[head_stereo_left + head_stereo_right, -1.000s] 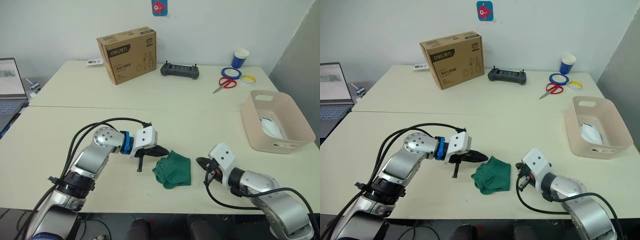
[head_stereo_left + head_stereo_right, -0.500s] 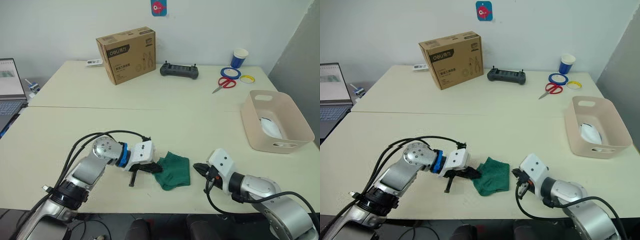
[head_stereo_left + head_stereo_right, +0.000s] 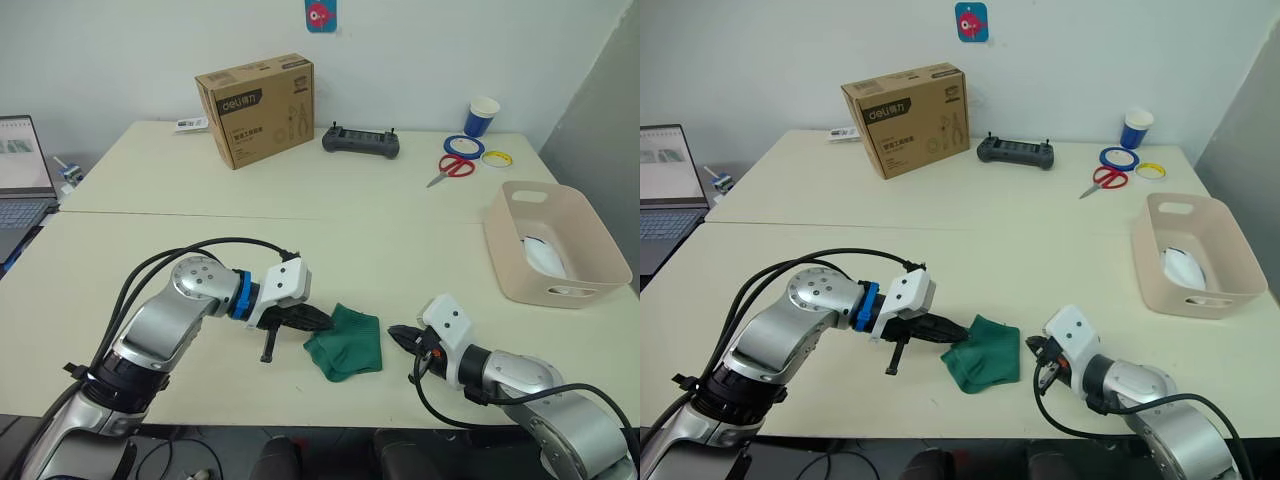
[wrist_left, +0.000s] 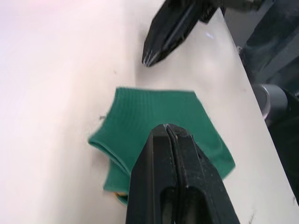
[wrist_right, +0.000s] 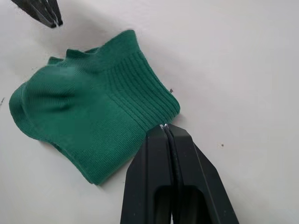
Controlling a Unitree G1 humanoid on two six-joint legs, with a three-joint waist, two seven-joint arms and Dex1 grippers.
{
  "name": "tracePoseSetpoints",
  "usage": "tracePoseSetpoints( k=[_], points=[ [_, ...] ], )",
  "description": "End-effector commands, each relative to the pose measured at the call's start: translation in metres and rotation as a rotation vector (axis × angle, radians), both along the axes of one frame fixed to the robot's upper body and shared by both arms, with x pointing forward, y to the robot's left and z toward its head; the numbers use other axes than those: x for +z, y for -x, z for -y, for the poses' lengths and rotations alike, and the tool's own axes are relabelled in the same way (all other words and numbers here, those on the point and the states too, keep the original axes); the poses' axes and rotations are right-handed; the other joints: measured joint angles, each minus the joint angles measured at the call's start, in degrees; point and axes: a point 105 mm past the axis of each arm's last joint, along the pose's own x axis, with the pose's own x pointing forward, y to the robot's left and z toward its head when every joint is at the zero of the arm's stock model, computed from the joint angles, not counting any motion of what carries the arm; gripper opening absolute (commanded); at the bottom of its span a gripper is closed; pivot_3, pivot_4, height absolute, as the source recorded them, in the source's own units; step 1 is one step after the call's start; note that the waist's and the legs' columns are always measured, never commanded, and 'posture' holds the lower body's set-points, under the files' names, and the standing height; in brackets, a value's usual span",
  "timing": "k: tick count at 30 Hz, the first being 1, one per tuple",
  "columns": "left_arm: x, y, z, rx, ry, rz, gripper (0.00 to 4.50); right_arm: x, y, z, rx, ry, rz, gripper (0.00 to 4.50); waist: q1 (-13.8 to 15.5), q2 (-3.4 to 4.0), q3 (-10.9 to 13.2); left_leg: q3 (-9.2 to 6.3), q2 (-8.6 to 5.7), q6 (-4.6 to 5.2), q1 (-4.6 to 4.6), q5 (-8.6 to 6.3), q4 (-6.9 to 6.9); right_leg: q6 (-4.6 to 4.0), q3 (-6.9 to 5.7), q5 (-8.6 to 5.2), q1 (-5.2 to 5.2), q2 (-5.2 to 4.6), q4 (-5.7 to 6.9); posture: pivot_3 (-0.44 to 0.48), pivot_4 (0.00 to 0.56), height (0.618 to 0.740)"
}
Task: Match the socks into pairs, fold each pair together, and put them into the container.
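A folded bundle of dark green ribbed ankle socks (image 3: 345, 339) is seen lying on the cream table top (image 3: 300, 240), between the two grippers. The left gripper (image 3: 318, 321) is placed at the bundle's left edge, its two black fingers pressed together with nothing between them; in the left wrist view its tips (image 4: 166, 128) are seen over the green fabric, though contact cannot be judged. The right gripper (image 3: 397, 334) is held just beside the bundle's right edge, its fingers likewise pressed together and empty, the tips (image 5: 164, 127) being seen at the ribbed cuff.

The pale pinkish-beige plastic tub with rounded corners (image 3: 520, 236) is found well beyond the right gripper, toward the far right of the table, and a white sock (image 3: 545, 256) is seen inside it. Far beyond the left gripper, a brown cardboard box (image 3: 255, 108) is set near the wall.
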Motion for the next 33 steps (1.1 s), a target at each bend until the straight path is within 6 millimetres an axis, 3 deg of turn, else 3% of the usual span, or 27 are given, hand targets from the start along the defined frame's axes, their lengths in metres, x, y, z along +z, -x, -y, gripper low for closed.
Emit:
tracePoseSetpoints(
  k=[1, 9, 10, 14, 19, 23, 33],
  points=[
    [-0.007, -0.005, 0.004, -0.003, -0.009, 0.023, 0.0, 0.01, 0.0, -0.001, 0.005, -0.05, -0.008, 0.06, -0.1, 0.0, 0.0, 0.0, 0.0, 0.0, 0.0, 0.0, 0.0, 0.0, 0.0, 0.0, 0.0, 0.0, 0.0, 0.0, 0.15, 0.723],
    [-0.055, -0.019, 0.001, 0.034, -0.099, 0.019, 0.0, 0.009, 0.004, -0.002, -0.002, -0.09, -0.082, 0.06, -0.1, 0.0, 0.0, -0.01, 0.0, 0.0, 0.01, 0.0, 0.03, 0.0, 0.01, 0.01, 0.0, 0.02, 0.04, 0.0, 0.15, 0.723],
    [-0.058, -0.018, 0.0, 0.03, -0.104, 0.018, 0.0, 0.009, 0.005, -0.002, -0.003, -0.102, -0.097, 0.23, -0.1, 0.0, 0.0, -0.01, 0.0, 0.0, 0.01, 0.0, 0.02, 0.0, 0.01, 0.01, 0.0, 0.02, 0.04, 0.0, 0.15, 0.723],
    [-0.06, -0.008, -0.006, 0.009, -0.117, -0.001, 0.0, 0.009, 0.007, -0.004, -0.035, -0.191, -0.201, 1.26, -0.2, 0.0, 0.0, -0.01, 0.01, 0.0, 0.01, 0.0, 0.02, -0.01, 0.01, 0.01, 0.01, 0.01, 0.04, 0.0, 0.15, 0.723],
    [-0.068, -0.004, -0.017, 0.015, -0.163, 0.003, 0.0, 0.008, 0.005, -0.007, -0.079, -0.312, -0.353, 3.07, -0.3, 0.05, 0.0, -0.02, 0.04, 0.0, 0.04, 0.0, 0.01, -0.02, 0.01, 0.01, 0.01, 0.02, 0.09, 0.0, 0.15, 0.723],
    [-0.07, -0.003, -0.019, 0.022, -0.166, -0.004, 0.0, -0.001, 0.005, -0.009, -0.082, -0.31, -0.453, 4.45, -0.3, 0.08, -0.1, -0.01, 0.03, 0.0, 0.07, 0.0, 0.01, -0.03, 0.0, 0.01, 0.03, 0.02, 0.1, 0.0, 0.15, 0.723],
    [-0.074, -0.001, -0.022, 0.036, -0.179, -0.006, 0.0, -0.016, 0.006, -0.049, 0.045, -0.349, -0.616, 4.48, -0.8, 0.11, -0.2, 0.02, 0.06, 0.01, 0.22, 0.0, -0.04, -0.03, 0.04, 0.02, 0.08, 0.06, 0.12, 0.0, 0.15, 0.723]
  ],
)
